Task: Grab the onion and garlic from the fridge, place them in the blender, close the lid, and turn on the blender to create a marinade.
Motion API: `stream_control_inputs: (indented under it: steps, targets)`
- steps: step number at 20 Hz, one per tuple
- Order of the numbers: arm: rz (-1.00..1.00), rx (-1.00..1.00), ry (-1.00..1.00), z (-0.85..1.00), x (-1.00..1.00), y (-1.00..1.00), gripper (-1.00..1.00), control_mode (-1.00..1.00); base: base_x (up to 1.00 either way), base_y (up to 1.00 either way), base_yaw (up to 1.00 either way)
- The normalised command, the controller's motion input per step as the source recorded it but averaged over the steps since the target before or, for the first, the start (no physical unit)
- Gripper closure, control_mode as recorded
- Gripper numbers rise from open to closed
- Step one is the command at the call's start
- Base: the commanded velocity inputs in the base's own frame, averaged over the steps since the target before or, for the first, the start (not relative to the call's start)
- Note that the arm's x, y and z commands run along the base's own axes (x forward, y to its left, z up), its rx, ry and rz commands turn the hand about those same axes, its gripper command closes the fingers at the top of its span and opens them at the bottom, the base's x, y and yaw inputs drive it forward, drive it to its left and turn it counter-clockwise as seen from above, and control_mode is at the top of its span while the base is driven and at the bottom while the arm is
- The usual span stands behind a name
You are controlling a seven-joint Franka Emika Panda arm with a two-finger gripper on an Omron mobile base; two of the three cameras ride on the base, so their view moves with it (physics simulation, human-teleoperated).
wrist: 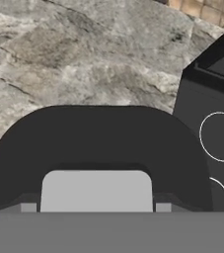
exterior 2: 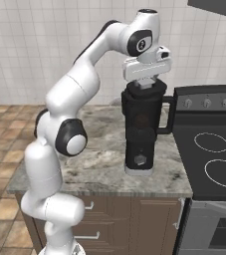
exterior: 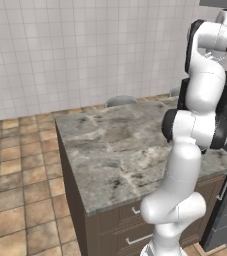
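Marble-grey stone with darker veins makes up the counter (exterior 2: 99, 164), a slab with a plain square edge over brown wooden drawers with slim metal pulls. Near its right end stands the blender (exterior 2: 143, 130): a tall black body, a dark see-through jar with a looped side handle on its right, a boxy black base with a pale grey bottom rim and a small round button on the front. A faint reddish shape shows through the jar wall (too dim to name).

Directly over the jar mouth hangs the gripper (exterior 2: 145, 84), a white block-shaped hand pointing straight down. In the hand view the lid (wrist: 98, 148) sits right beneath the camera, a flat matte black cap with rounded corners and a smooth light grey square knob at its centre. The small light grey fingertips (wrist: 28, 207) stand either side of that knob, set apart; whether they press on it I cannot tell.

Right of the counter is a black stove (exterior 2: 214, 149), glossy and flat, with thin white burner rings and grey knobs along its back panel. Terracotta floor tiles (exterior: 20, 165) and a white tiled wall (exterior: 60, 50) lie beyond.
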Motion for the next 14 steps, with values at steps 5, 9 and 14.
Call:
stream_control_inputs:
  steps: [5, 9, 14]
  targets:
    - [0.05, 0.05, 0.0, -0.05, 0.24, -0.02, 1.0, -1.0, 0.0, 0.0, 0.0]
    - [0.0, 0.04, 0.0, -0.06, 0.0, -0.08, 1.0, -1.0, 0.0, 0.0, 0.0]
    - [-0.09, 0.01, 0.0, -0.01, 0.0, 0.22, 1.0, -1.0, 0.0, 0.0, 0.0]
